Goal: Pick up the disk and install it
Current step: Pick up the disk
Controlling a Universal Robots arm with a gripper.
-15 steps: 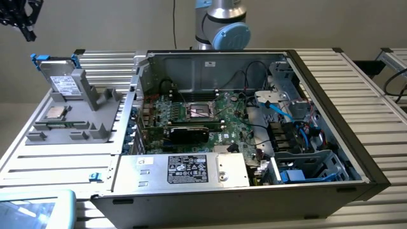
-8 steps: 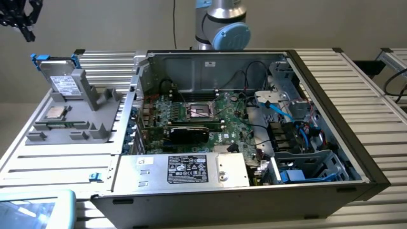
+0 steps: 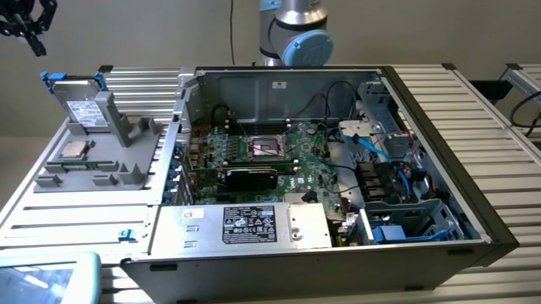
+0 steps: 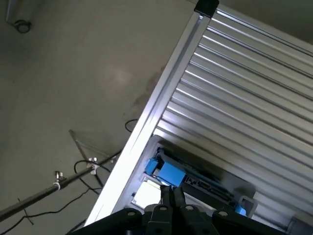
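The disk [image 3: 85, 109] is a silver-grey drive with a white label in a bright blue carrier. It stands upright in a grey holder [image 3: 110, 136] on the slatted table, at the exterior view's left. My black gripper [image 3: 35, 45] hangs high above it, a little further toward the exterior view's left, well apart from it. In the wrist view the gripper [image 4: 171, 190] is shut with nothing between its fingers. Past the fingertips I look down on the disk's blue carrier [image 4: 167, 172], edge-on.
An open computer case [image 3: 422, 107] lies in the middle, motherboard exposed. A drive cage [image 3: 410, 218] sits at its near right and a silver box with a black label [image 3: 245, 225] at the near edge. A small square chip [image 3: 73, 150] rests on the grey holder. Beyond the table edge [image 4: 146, 122], cables lie on the floor.
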